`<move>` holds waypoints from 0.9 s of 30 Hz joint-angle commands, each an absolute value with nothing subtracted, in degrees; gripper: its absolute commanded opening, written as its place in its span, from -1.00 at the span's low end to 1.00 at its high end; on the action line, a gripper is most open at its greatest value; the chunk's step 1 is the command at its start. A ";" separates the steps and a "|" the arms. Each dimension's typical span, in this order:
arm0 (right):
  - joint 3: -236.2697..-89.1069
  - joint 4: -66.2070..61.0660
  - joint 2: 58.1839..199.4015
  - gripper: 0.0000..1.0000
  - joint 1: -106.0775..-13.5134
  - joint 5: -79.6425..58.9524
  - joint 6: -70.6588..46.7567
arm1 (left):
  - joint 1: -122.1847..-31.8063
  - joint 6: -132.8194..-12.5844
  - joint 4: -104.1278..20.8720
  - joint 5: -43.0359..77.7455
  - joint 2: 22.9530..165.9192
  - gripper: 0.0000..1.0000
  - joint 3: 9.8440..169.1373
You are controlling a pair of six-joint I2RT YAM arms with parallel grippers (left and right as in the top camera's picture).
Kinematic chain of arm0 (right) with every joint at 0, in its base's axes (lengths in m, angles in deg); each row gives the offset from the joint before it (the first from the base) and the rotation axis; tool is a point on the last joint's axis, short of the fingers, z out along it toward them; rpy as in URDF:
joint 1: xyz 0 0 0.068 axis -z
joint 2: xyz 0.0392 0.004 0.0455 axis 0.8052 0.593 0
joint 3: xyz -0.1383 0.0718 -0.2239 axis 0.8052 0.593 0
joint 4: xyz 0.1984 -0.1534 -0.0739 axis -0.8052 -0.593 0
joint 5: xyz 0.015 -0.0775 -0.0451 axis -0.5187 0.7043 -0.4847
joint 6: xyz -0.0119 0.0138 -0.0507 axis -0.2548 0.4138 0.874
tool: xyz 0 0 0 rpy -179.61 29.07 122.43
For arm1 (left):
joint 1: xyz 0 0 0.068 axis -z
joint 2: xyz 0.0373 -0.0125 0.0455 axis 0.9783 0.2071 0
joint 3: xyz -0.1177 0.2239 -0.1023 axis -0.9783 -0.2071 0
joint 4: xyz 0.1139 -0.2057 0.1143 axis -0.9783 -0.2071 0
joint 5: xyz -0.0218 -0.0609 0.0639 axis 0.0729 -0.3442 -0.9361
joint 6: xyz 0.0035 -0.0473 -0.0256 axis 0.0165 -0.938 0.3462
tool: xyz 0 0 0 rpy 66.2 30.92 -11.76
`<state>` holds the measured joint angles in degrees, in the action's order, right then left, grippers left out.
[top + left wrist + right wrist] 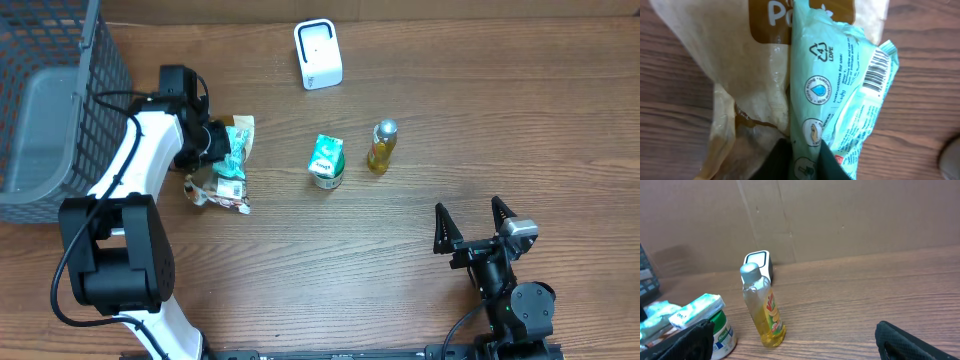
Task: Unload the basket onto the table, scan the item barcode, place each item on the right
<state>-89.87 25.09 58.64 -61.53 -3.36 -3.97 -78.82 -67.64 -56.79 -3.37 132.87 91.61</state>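
1. Since the left gripper is clenched on the near end of the mint-green plastic wipes packet, the packet lies straight ahead of its fingertips. It is pinched between the two dark fingers. Whether it is clear of the wooden table or resting on it, I cannot tell.
2. In the wrist view the packet's long axis runs away from the jaws and leans a little to their right.
3. The black barcode sits on the packet's right edge, toward the far end. Its printed face is turned back toward the wrist camera.
4. A tan crinkled plastic bag touches the packet on the left of the jaws and lies partly under it. Whether the grip has caught it too is unclear.
5. The white box-shaped scanner stands well apart from this gripper, out past the packet's far end and off to one side.
6. The right gripper is released, jaws spread wide and empty, well apart from the packet. The left arm is plainly the nearer one.
7. The coming move probably turns on shifting the packet a little left, toward the grey basket.
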 commanded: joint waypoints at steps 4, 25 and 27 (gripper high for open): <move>-89.26 25.40 58.18 1.00 -61.34 -3.01 -3.56 | -78.67 -66.86 -62.86 0.68 132.61 -0.92 102.32; -89.26 25.40 58.18 1.00 -61.34 -3.01 -3.56 | -77.25 -66.70 -63.78 -10.45 133.07 -0.92 95.96; -89.26 25.40 58.18 1.00 -61.34 -3.01 -3.56 | -77.25 -66.68 -63.67 -10.45 133.40 -0.91 95.89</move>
<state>-89.85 25.05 58.64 -61.53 -3.36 -3.97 -77.27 -67.53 -64.13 -9.27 132.87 96.29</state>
